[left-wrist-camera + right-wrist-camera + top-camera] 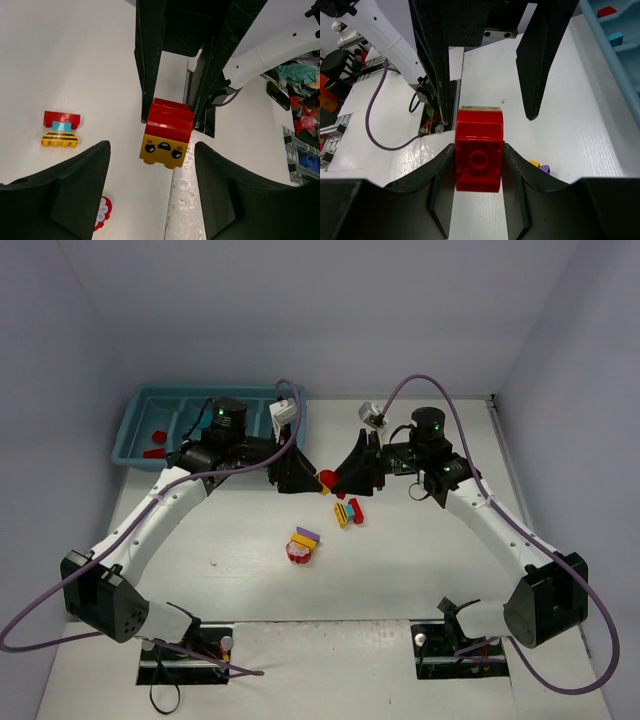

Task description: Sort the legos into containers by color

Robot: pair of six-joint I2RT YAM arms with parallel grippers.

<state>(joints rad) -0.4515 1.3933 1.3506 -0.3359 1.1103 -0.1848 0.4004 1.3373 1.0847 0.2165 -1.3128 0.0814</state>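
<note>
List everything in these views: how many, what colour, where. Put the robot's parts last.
table: one, white, under everything
tray: one, teal-blue, four compartments, far left corner
red pieces: two, loose in the tray's left compartments
teal piece: one, in the tray
held bricks: one stack, red on a yellow brick with a face, mid-table between the grippers
striped stack: one, red, teal and yellow with black stripes, lying just in front of the grippers
flower stack: one, purple, yellow and a red flower piece, nearer the bases
cables: two, purple, one along each arm
left gripper: black, open, facing the held bricks
right gripper: black, shut on the red brick
</note>
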